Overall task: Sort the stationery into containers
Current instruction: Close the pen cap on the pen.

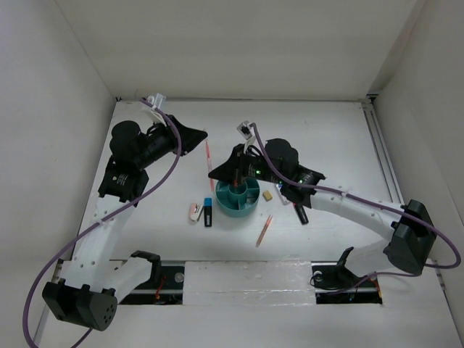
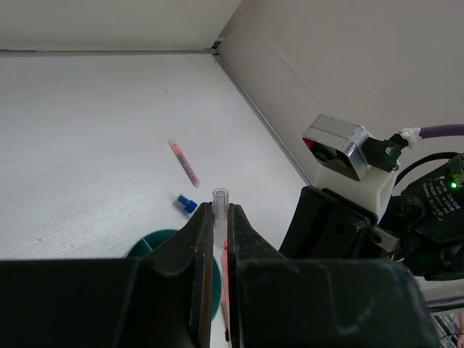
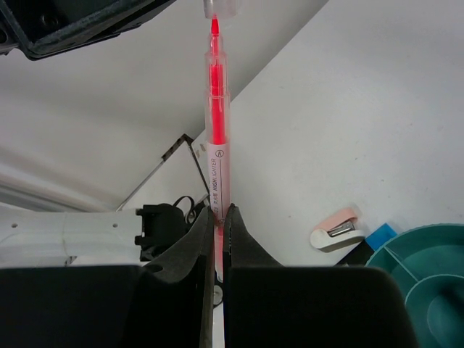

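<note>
White walls [image 1: 239,43] are enclosing a white table [image 1: 326,130], with both arms reaching toward its middle. On the left, the left gripper [image 2: 220,212] is pinching a clear cap [image 2: 220,196] between its closed fingers, the cap's open end poking out past the fingertips. Just below it, a pink highlighter [image 3: 218,152] is standing on end in the air, its red tip pointing up at the cap and nearly touching it. The right gripper [image 3: 219,214] is clamping tight on the highlighter's lower barrel, so the pen is spanning the gap between the two grippers, above the table and just behind the teal organizer [image 1: 238,197].

Lying on the table, from left to right: a small white-pink piece [image 1: 195,211], a blue-capped black marker [image 1: 208,213] just beside it, the organizer, a pinkish-orange pencil [image 1: 264,230] in front of it, a tan eraser [image 1: 267,194] just to its right, and a black marker [image 1: 300,213] partly under the right arm.
</note>
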Motion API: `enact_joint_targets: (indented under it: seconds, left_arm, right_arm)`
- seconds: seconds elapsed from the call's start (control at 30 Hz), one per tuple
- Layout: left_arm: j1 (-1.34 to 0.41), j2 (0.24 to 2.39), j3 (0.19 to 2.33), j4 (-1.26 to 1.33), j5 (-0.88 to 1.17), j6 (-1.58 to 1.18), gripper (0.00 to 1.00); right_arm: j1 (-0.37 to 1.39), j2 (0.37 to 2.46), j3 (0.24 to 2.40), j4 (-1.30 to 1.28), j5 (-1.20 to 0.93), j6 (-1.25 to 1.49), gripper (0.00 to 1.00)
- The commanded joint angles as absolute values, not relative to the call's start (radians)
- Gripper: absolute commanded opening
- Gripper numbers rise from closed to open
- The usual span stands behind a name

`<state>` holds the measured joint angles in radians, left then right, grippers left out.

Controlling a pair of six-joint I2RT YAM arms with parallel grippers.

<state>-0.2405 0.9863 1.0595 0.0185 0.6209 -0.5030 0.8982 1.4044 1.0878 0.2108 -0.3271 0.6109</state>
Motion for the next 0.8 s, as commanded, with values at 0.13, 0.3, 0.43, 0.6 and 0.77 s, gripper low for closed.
enact_joint_targets:
  seconds: [0.13, 0.3, 0.43, 0.6, 0.77]
  left_arm:
    - [-0.238, 0.979, 1.058, 0.067, 0.643, -0.505, 0.00]
    - [-0.238, 0.979, 1.058, 0.067, 0.652, -0.505, 0.00]
    - [-0.238, 0.979, 1.058, 0.067, 0.652, -0.505, 0.00]
    - [-0.238, 0.979, 1.058, 0.067, 0.661, -0.505, 0.00]
    - [-0.238, 0.988, 1.058, 0.067, 0.672, -0.505, 0.00]
  right_arm:
    - [0.877, 1.397, 1.137, 0.281, -0.344, 0.617, 0.00]
    - [0.868, 1.397, 1.137, 0.281, -0.344, 0.617, 0.00]
    - [0.868, 1.407, 1.160, 0.281, -0.363, 0.626, 0.00]
    - [0.868, 1.416, 1.183, 0.281, -0.376, 0.626, 0.00]
    - [0.868, 1.416, 1.204, 0.281, -0.385, 0.635, 0.00]
